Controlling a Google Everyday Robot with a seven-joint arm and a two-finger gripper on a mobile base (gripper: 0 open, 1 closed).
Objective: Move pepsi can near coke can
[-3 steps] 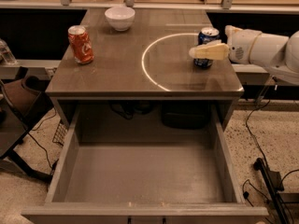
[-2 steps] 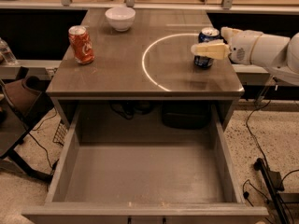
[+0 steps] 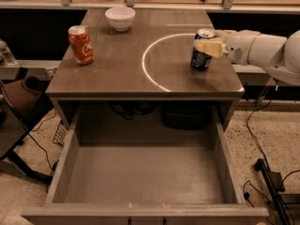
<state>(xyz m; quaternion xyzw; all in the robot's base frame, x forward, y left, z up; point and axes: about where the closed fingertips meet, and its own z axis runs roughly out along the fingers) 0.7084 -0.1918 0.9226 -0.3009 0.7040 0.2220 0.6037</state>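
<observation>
The pepsi can (image 3: 201, 58), dark blue with a silver top, stands on the right side of the grey table (image 3: 122, 74), just inside a bright ring of light. My gripper (image 3: 212, 40) reaches in from the right and is closing around the can's upper part. One cream finger (image 3: 209, 47) lies across the can's front and the other is behind it. The coke can (image 3: 81, 44), red-orange with white script, stands upright near the table's left edge, far from the pepsi can.
A white bowl (image 3: 120, 18) sits at the back of the table. An open drawer (image 3: 140, 172) sticks out below the front edge. A dark chair (image 3: 18, 102) stands at the left, and cables (image 3: 262, 172) lie on the floor at the right.
The gripper has begun to close around the pepsi can's top. The can has shifted very slightly left and looks a little tilted. The coke can and bowl have not moved.
</observation>
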